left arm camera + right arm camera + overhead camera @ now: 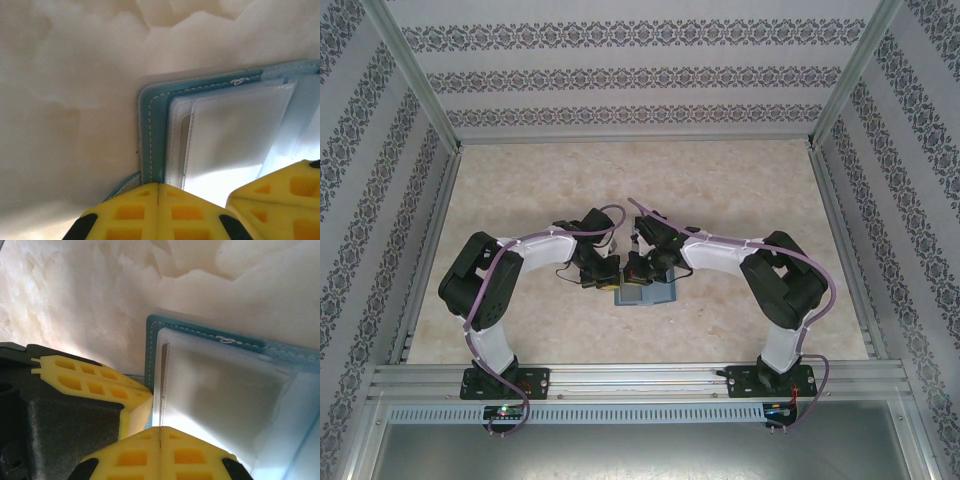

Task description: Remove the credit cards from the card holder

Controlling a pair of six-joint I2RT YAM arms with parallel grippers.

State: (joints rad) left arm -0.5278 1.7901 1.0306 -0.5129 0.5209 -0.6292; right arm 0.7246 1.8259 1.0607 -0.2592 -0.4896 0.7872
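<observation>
Near the middle of the worktop (pixel 620 180), the open card holder (pixel 645 293) lies flat. Left fingers (pixel 150 192) and right fingers (pixel 152 436) are each pressed together at its edge.

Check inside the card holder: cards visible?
Pale layered sleeves inside the card holder, washed out by glare; no card distinguishable. Left gripper and right gripper cover part of it.

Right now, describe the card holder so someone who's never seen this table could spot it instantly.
On the beige marbled table, look front and centre, where the left hand and right hand meet. Beneath them lies an open teal-blue folding wallet, white-stitched, pale inside, unlike their yellow fingers.
</observation>
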